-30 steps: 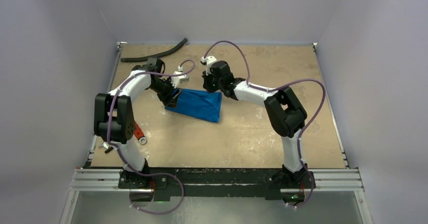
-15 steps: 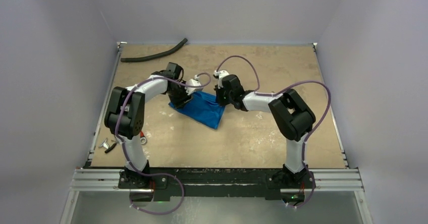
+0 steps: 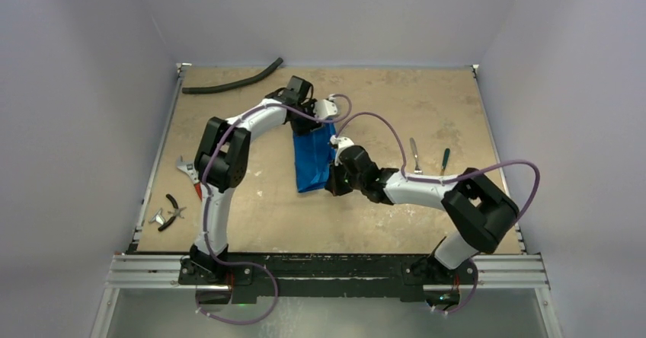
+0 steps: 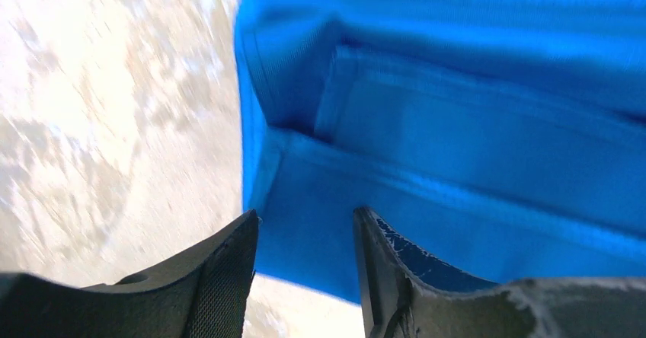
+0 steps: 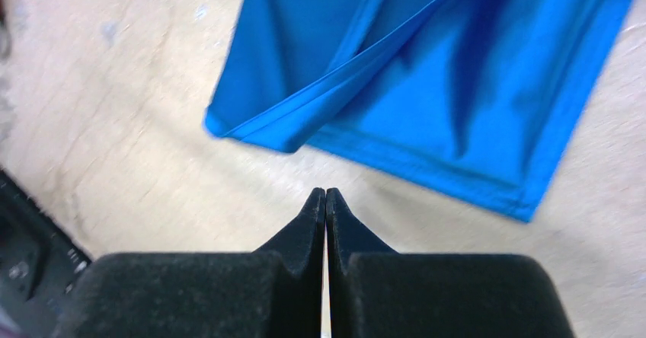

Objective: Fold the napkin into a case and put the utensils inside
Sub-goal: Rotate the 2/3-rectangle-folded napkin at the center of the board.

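The blue napkin (image 3: 312,159) lies on the table as a narrow folded oblong, running away from me. Its layered folds fill the left wrist view (image 4: 472,140). My left gripper (image 3: 311,127) sits at the far end, jaws apart over the cloth's corner (image 4: 305,216), and no pinch shows. My right gripper (image 3: 334,184) is shut and empty at the near right corner. Its tips (image 5: 325,192) stop just short of the napkin's hem (image 5: 457,87). Two slim utensils lie to the right: a silver one (image 3: 414,154) and a darker one (image 3: 443,161).
A long black hose (image 3: 232,83) lies at the far left. A red-handled wrench (image 3: 190,174), black-handled pliers (image 3: 174,210) and a small silver piece (image 3: 158,218) lie by the left edge. Bare tan tabletop (image 3: 381,224) spreads in front.
The napkin went from a wide slanted shape to a narrow oblong. The left gripper moved right to its far end, closing slightly. The right arm swung down to the near corner, uncovering the utensils.
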